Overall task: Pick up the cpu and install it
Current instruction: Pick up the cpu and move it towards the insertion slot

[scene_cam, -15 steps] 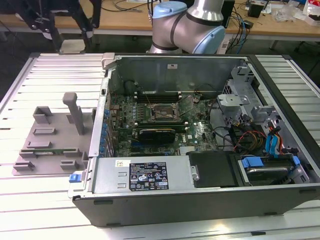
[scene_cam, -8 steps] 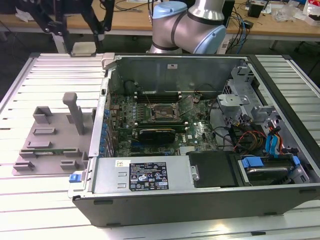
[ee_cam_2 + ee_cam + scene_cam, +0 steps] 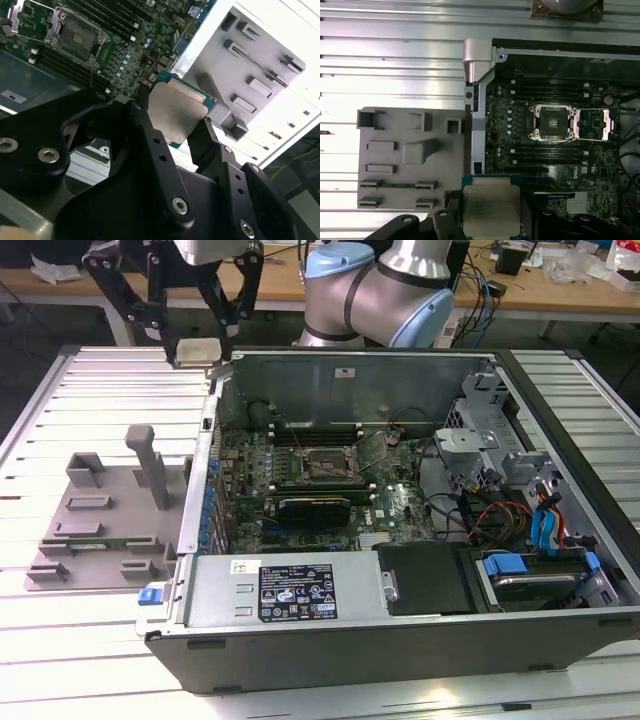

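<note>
The cpu (image 3: 177, 112) is in my grasp. My gripper (image 3: 197, 348) is clamped on 2 of its opposite edges, and its metal plate shows in both wrist views. In the exterior view it hangs above the corner of the open computer case (image 3: 350, 380), at about 10 o'clock from the socket (image 3: 325, 465). So the pickup is done, the chip clear of the grey fixture (image 3: 100, 530) — installing is what's left. The socket sits empty, its load plate (image 3: 606, 125) swung open.
</note>
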Robot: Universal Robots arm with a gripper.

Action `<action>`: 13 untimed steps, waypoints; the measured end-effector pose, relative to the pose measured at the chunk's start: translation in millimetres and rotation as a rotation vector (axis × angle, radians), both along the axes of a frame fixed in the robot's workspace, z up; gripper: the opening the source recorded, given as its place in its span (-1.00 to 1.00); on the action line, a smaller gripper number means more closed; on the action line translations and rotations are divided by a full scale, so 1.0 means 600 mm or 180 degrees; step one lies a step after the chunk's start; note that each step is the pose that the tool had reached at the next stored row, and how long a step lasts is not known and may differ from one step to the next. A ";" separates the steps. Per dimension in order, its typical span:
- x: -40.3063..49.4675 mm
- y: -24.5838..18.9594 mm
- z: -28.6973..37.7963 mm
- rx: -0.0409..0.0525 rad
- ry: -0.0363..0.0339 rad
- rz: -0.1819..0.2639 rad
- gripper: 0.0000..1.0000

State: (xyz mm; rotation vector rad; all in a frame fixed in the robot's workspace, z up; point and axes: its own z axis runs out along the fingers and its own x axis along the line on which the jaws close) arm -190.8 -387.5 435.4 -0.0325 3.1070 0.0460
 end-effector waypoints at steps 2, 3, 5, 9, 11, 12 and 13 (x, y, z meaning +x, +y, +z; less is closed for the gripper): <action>0.005 0.0000 -0.005 0.0000 0.0000 0.0000 0.09; 0.010 0.0001 -0.008 0.0000 0.0000 0.0000 0.09; 0.017 0.0000 -0.012 0.0000 0.0000 0.0000 0.09; 0.042 0.0000 -0.027 0.0000 0.0000 0.0000 0.09; 0.063 0.0000 -0.039 0.0000 0.0000 0.0000 0.09; 0.074 0.0000 -0.044 0.0000 0.0001 0.0000 0.09; 0.085 0.0000 -0.048 0.0000 0.0002 0.0000 0.09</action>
